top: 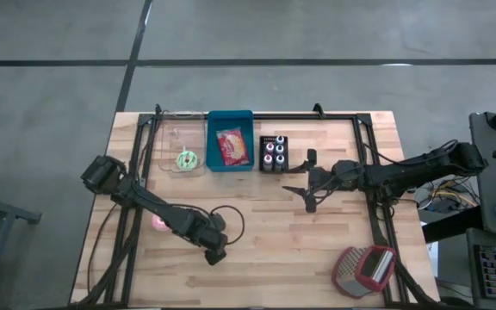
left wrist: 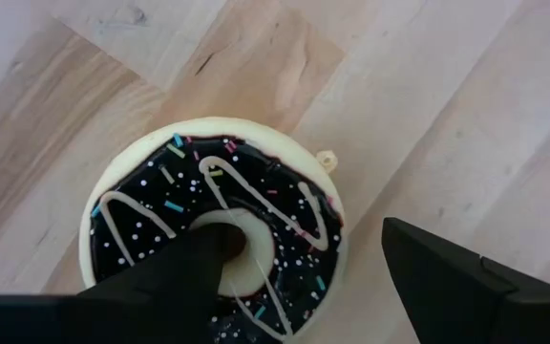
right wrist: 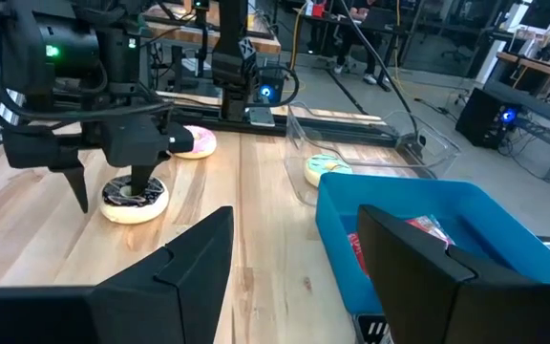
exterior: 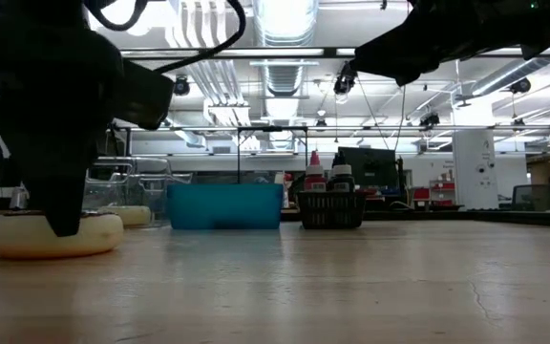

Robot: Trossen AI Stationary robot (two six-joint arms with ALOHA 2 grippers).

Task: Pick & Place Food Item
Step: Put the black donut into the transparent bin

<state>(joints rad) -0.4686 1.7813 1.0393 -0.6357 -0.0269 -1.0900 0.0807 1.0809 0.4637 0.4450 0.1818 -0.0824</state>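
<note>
Black fingers of the left end effector [left wrist: 299,287] stand spread wide over the chocolate donut [left wrist: 213,229], one finger [left wrist: 184,272] down in the hole, the other just outside the rim; nothing is clamped. The donut (dark icing, white zigzag, coloured sprinkles) lies flat on the wooden counter [top: 265,232], at the near left part in the high view, mostly hidden there under the left end effector [top: 216,252]. In the right wrist view the same donut [right wrist: 135,199] sits under that end effector [right wrist: 113,186], with a pink donut [right wrist: 197,141] just beyond it.

The right end effector [top: 304,191] hangs above the counter's middle right, fingers parted and holding nothing. Along the far edge sit a clear bin [top: 182,145] with a green donut [top: 187,158], a blue bin [top: 230,141] with a red packet [top: 232,146], and a black bottle rack [top: 274,153]. A red-and-grey item [top: 364,269] lies at the near right corner.
</note>
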